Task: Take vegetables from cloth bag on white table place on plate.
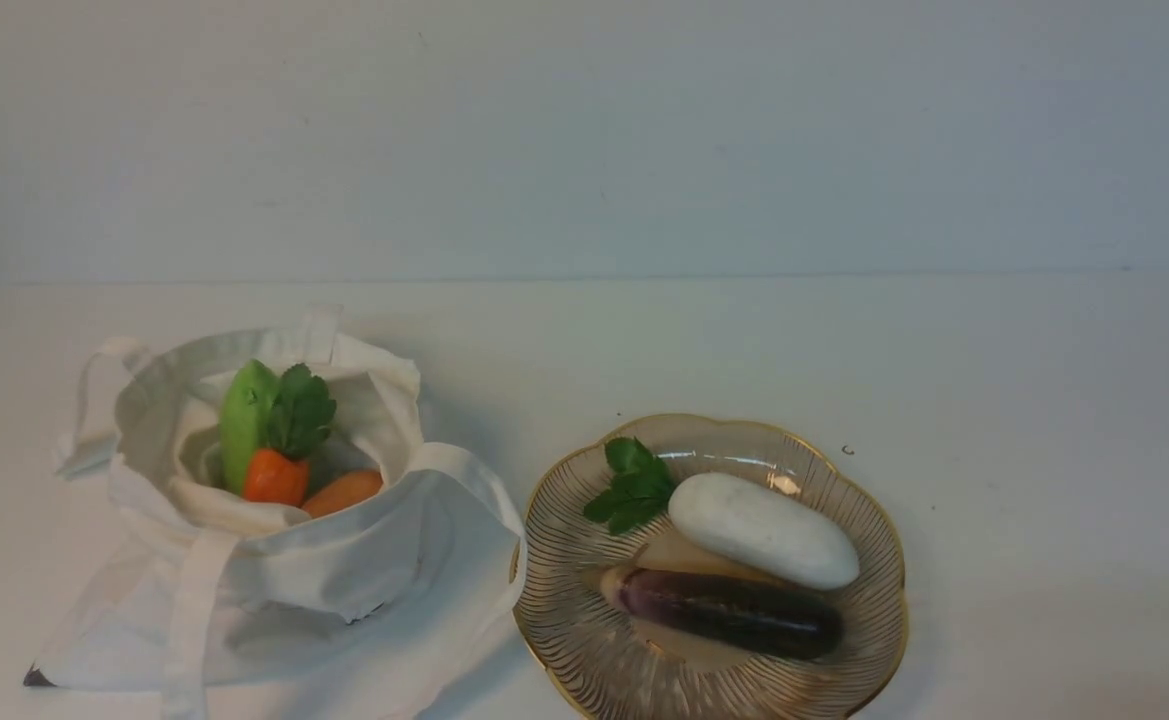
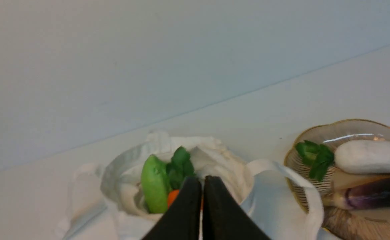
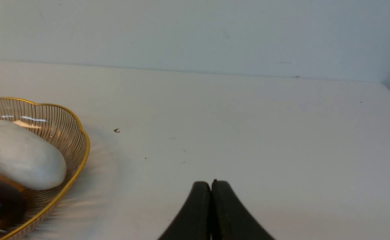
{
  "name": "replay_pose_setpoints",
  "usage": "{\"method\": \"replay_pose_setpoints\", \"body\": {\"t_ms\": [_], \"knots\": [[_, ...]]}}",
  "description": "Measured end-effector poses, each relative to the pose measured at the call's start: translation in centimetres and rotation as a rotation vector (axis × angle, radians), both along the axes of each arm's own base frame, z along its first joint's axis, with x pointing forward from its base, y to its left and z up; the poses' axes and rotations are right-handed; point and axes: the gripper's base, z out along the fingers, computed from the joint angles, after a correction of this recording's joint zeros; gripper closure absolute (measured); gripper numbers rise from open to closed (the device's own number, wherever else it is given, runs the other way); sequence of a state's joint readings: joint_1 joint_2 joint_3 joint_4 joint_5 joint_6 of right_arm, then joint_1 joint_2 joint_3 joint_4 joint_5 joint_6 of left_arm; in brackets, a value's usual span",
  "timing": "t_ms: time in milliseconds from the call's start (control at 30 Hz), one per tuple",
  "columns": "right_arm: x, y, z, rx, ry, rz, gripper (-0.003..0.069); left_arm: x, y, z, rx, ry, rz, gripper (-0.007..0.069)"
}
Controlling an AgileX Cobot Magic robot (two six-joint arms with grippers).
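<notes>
The cloth bag slumps on the left part of the white surface, with its mouth open upward. Inside, a light green gourd stands touching an orange carrot with dark green leaves. An orange-tan tuber lies just beside the carrot, against the bag's front fold. The bag's right edge meets the rim of the plate, a clear glass dish with a scalloped gold rim that sits to the bag's right. On the plate, a dark purple eggplant lies at the near side, and a white oblong vegetable lies just behind it with a green leaf sprig at its left end. The plate's smooth tan centre shows between the two. The left hand points toward the bag's mouth, its black fingers pressed together and holding nothing. The right hand is over bare surface to the right of the plate, its fingers likewise together and holding nothing.
</notes>
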State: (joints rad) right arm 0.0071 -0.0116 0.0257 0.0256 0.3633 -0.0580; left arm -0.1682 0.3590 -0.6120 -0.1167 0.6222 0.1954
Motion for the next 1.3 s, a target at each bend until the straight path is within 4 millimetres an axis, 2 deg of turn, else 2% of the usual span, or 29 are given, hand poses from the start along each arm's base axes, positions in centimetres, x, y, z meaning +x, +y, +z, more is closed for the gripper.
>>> {"method": "replay_pose_setpoints", "body": {"t_ms": [33, 200, 233, 267, 300, 333, 400, 533, 833, 1300], "knots": [[0.0, 0.0, 0.0, 0.000, 0.000, 0.000, 0.0674, -0.2, 0.2, -0.3, -0.003, -0.003, 0.016, 0.0629], [0.0, 0.0, 0.0, 0.000, 0.000, 0.000, 0.0674, -0.9, 1.5, -6.1, 0.023, 0.021, 0.154, 0.0629], [0.0, 0.0, 0.0, 0.000, 0.000, 0.000, 0.0674, -0.9, 1.6, -7.6, 0.029, 0.032, 0.162, 0.0629], [0.0, 0.0, 0.0, 0.000, 0.000, 0.000, 0.0674, -1.0, 1.7, -7.6, 0.030, 0.026, 0.163, 0.0629], [0.0, 0.0, 0.0, 0.000, 0.000, 0.000, 0.0674, -1.1, 1.7, -10.1, 0.036, 0.037, 0.161, 0.0629], [0.0, 0.0, 0.0, 0.000, 0.000, 0.000, 0.0674, -1.1, 1.7, -10.1, 0.036, 0.033, 0.162, 0.0629], [0.0, 0.0, 0.0, 0.000, 0.000, 0.000, 0.0674, -1.2, 1.6, -12.8, 0.028, 0.032, 0.153, 0.0629], [0.0, 0.0, 0.0, 0.000, 0.000, 0.000, 0.0674, -1.1, 1.4, -16.3, -0.007, 0.023, 0.138, 0.0629], [0.0, 0.0, 0.0, 0.000, 0.000, 0.000, 0.0674, -1.1, 1.7, -16.8, -0.046, 0.041, 0.221, 0.0629], [0.0, 0.0, 0.0, 0.000, 0.000, 0.000, 0.0674, -1.1, 1.7, -16.8, -0.027, 0.039, 0.218, 0.0629]]}}
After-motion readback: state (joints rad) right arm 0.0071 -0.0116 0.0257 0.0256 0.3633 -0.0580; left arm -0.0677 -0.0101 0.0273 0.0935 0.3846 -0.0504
